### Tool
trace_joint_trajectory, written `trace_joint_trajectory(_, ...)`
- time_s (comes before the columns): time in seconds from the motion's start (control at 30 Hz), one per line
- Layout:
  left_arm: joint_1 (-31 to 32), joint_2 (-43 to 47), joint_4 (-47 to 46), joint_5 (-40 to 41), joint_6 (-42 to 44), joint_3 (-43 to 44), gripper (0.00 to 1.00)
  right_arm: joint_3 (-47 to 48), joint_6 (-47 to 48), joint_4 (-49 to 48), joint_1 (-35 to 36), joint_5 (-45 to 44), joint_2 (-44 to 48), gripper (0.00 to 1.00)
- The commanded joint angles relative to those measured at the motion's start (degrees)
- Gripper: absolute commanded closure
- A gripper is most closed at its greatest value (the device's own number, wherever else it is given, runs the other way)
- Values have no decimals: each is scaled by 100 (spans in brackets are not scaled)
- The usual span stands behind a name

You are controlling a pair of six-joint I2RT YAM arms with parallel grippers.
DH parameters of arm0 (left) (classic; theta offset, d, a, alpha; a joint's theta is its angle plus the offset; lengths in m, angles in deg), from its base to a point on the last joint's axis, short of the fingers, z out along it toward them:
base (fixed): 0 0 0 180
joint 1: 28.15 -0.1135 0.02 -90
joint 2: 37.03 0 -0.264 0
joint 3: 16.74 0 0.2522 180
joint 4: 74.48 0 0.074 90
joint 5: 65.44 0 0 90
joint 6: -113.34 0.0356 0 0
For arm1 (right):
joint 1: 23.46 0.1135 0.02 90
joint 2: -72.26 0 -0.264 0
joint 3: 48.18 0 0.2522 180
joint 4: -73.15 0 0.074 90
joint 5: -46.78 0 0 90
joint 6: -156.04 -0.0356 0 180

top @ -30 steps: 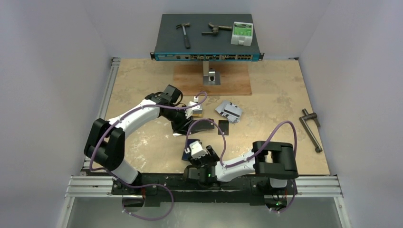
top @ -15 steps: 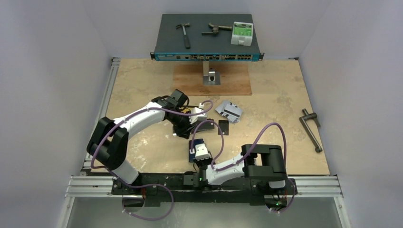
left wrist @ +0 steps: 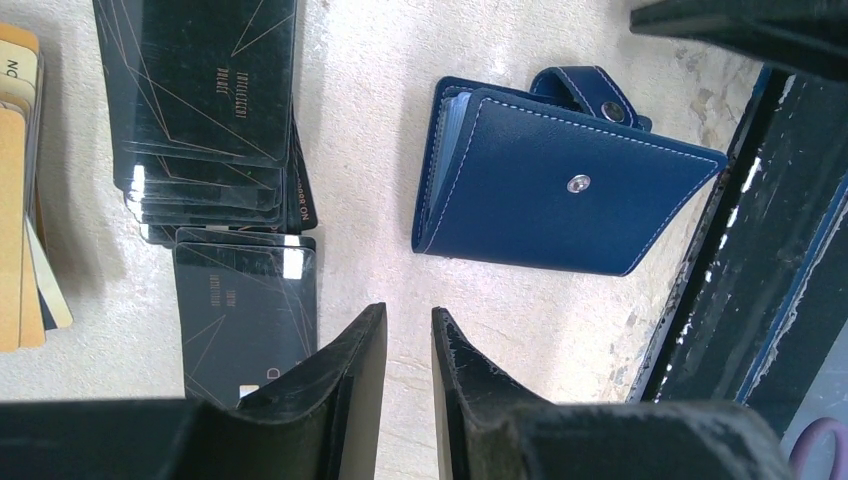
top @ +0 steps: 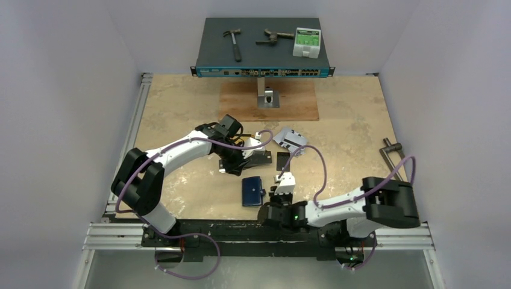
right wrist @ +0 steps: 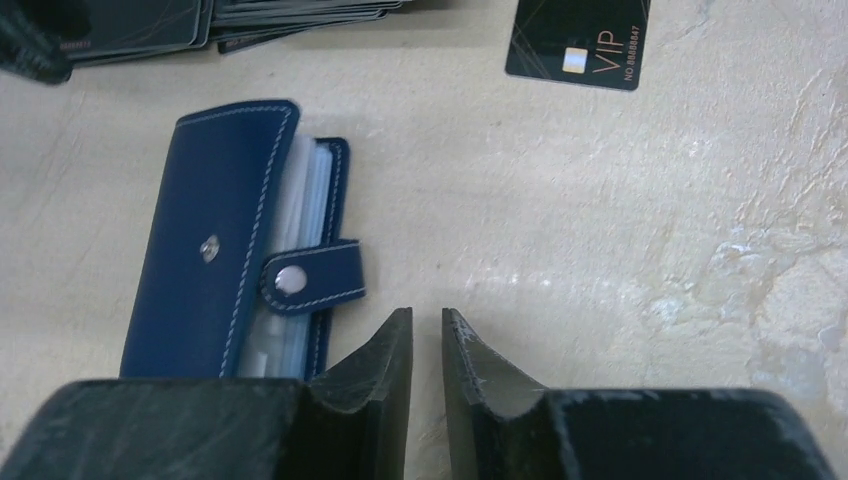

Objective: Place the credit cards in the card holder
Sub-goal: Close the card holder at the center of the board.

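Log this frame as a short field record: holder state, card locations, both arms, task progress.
card holder: lying unsnapped on the table, tab loose, no arm touching it
black cards: fanned stack beside the holder
single VIP card: lies apart
left gripper: jaws nearly closed, empty, above bare table
right gripper: jaws nearly closed, empty, beside the holder
progress: no card visibly inserted

Two arms are seen, built of glossy white link shells joined by bulky matte black joint housings. A purple cable is looped along each arm. A green indicator light is lit on the right arm's black housing. Scuffed black tapered fingers are fitted.
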Motion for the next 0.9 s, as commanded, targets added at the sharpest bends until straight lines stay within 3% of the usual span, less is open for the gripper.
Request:
trace_joint_trajectory(0.0,66,63,-81,-113,-51,61,78,-630,870,-1827,-602,1254,774,82)
trace_joint_trajectory(0.17,249,148,-25,-124,65,42,78,-784,894,-1715,-877,1666,1181,69)
trace_joint_trajectory(0.2,277,150,-10,-123,86,45,78,-777,1022,-1703,-878,1667,1237,62)
trace_joint_trajectory(0.23,291,147,-22,-134,96,39,78,-771,1277,-1727,-878,1582,1262,49)
trace_joint_trajectory(0.3,327,116,-29,-146,108,46,78,-726,1484,-1629,-862,1533,1219,39)
trace_joint_trajectory(0.6,671,-243,-37,163,319,261,79,-1225,1486,-1847,-861,1669,1781,39)
trace_joint_trajectory(0.87,715,-337,-38,264,514,389,80,-747,1673,-1601,-587,1204,744,39)
